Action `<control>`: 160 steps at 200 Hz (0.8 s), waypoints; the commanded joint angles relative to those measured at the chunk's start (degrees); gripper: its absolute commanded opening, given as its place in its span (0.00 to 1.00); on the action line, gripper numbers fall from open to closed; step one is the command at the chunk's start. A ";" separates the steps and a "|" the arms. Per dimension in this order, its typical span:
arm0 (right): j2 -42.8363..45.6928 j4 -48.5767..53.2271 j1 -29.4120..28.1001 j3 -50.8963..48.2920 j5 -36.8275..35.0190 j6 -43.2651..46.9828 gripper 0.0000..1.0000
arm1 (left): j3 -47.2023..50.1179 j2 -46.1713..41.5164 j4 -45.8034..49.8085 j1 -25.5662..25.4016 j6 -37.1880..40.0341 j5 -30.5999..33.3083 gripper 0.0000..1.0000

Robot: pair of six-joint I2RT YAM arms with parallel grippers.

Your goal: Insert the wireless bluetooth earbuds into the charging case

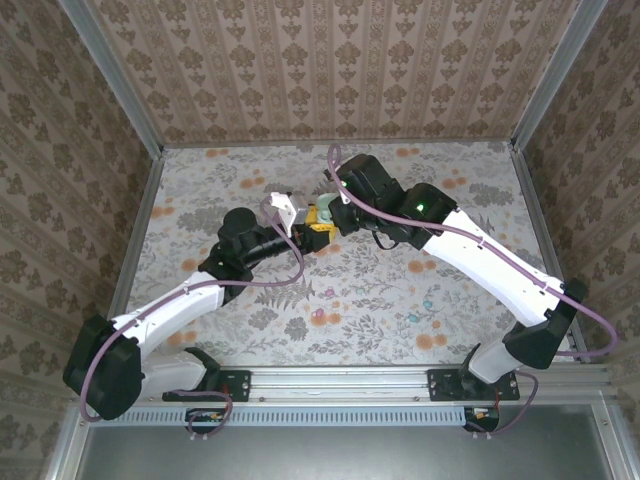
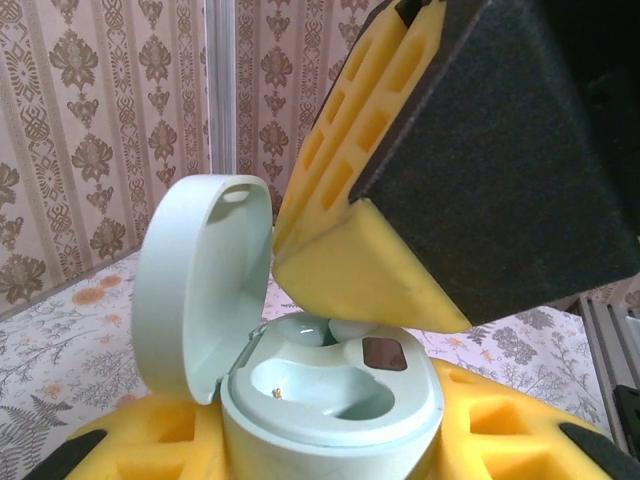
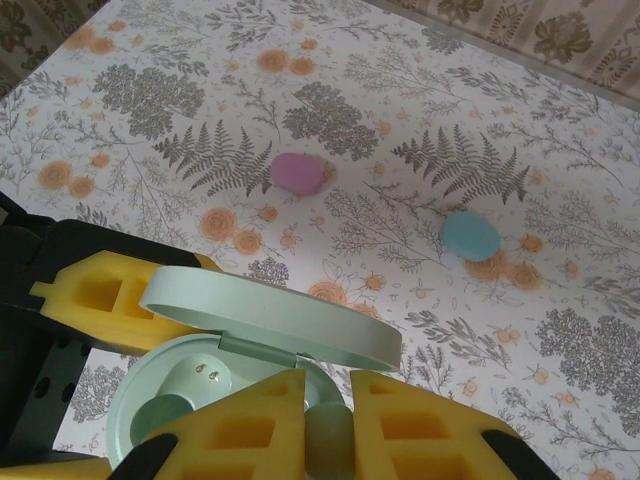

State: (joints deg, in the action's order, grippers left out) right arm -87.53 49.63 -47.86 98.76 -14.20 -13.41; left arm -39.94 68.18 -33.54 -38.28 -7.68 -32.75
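- The table (image 1: 455, 310) is flat, and a cloth (image 3: 420, 90) covers its whole top.
- The cloth is pale, with orange flowers and grey ferns printed on it.
- A small pink pebble (image 3: 298, 172) lies on the cloth.
- A small blue pebble (image 3: 470, 236) lies on the cloth too, well apart from the pink one.
- Both are smooth and rounded.
- A metal rail (image 1: 340, 378) runs along the table's near edge.

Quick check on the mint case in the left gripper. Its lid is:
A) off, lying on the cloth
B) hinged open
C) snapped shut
B: the lid of the charging case stands hinged up, leaving its sockets exposed.
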 commanded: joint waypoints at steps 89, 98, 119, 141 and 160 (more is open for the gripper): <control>-0.11 0.93 -0.69 1.00 4.50 -1.83 0.26 | -0.89 -1.72 -3.33 -0.30 1.10 2.27 0.34; 0.05 0.91 -0.71 0.93 4.74 -2.13 0.27 | -0.88 -1.74 -3.20 -0.30 1.26 2.30 0.34; 0.79 0.53 -0.66 0.14 5.64 -2.67 0.30 | -1.05 -1.65 -3.11 -0.30 1.42 2.23 0.34; 1.51 0.39 -0.44 -0.05 6.32 -3.37 0.35 | -1.09 -1.65 -3.08 -0.30 1.50 2.18 0.34; 2.50 0.52 -0.08 0.03 7.11 -4.59 0.39 | -1.10 -1.65 -2.87 -0.26 1.78 2.18 0.34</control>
State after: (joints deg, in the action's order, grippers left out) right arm -87.35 49.41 -47.88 98.76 -10.87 -15.73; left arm -39.94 67.99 -33.45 -38.28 -7.25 -31.46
